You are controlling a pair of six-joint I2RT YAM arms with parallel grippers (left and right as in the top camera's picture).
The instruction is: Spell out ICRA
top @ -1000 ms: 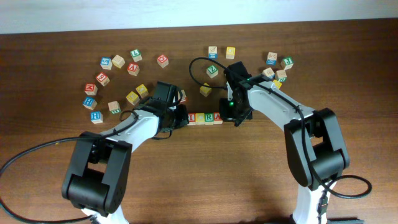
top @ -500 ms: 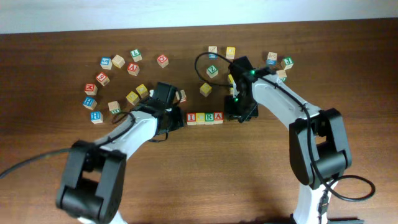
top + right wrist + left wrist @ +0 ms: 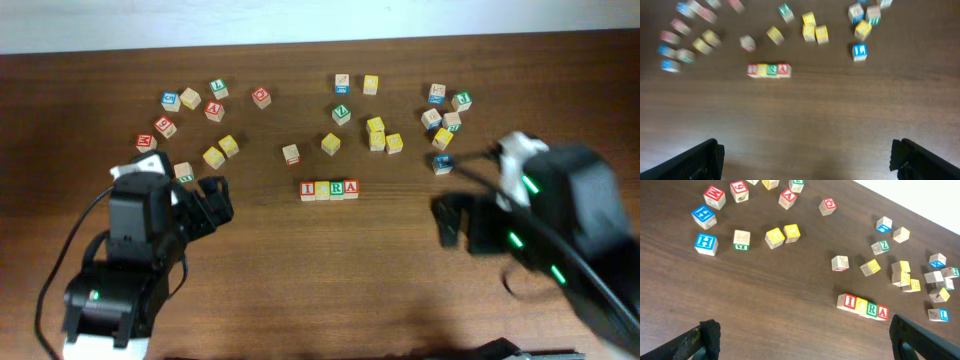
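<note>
1. Overhead: one ICRA row [image 3: 329,189] of four touching cubes lies mid-desk [image 3: 330,285]. Roughly two dozen loose cubes [image 3: 331,144] are scattered behind it. Left claw [image 3: 212,200] sits well left of the row; right claw [image 3: 452,222], blurred, well right.
2. Left wrist: left claw [image 3: 805,330] spread, empty. Row [image 3: 862,307] ahead, right of centre.
3. Right wrist: right claw [image 3: 807,150] spread, empty. Row [image 3: 769,70] ahead, left of centre.

ICRA cubes [image 3: 329,189] red, yellow, green (pale wood), brown table [image 3: 330,275]
</note>
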